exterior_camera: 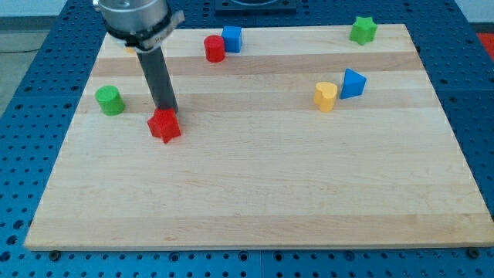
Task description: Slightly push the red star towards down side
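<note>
The red star lies on the wooden board at the view's left, a little above the middle. My tip stands right at the star's top edge, touching or nearly touching it. The dark rod rises from there up to the arm's head at the view's top left.
A green cylinder sits left of the star. A red cylinder and a blue cube sit at the top centre. A green star is at the top right. A yellow block and a blue triangular block sit at the right.
</note>
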Robot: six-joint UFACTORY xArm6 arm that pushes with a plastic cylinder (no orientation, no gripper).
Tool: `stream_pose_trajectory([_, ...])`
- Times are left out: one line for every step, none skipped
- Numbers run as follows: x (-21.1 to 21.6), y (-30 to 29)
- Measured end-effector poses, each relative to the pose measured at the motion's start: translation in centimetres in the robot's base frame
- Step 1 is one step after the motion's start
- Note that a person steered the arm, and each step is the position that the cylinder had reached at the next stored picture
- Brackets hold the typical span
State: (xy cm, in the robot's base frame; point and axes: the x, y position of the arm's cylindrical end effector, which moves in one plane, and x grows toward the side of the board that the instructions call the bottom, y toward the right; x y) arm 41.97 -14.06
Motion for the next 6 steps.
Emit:
stream_pose_trajectory([1.0, -0.5])
stream_pose_trajectory([1.0, -4.1])
stream_pose_trajectory([2.2, -5.4])
stream_pose_trajectory([2.8, -0.7])
stream_pose_trajectory([4.4, 4.6])
stream_pose_trajectory([7.7, 8.6])
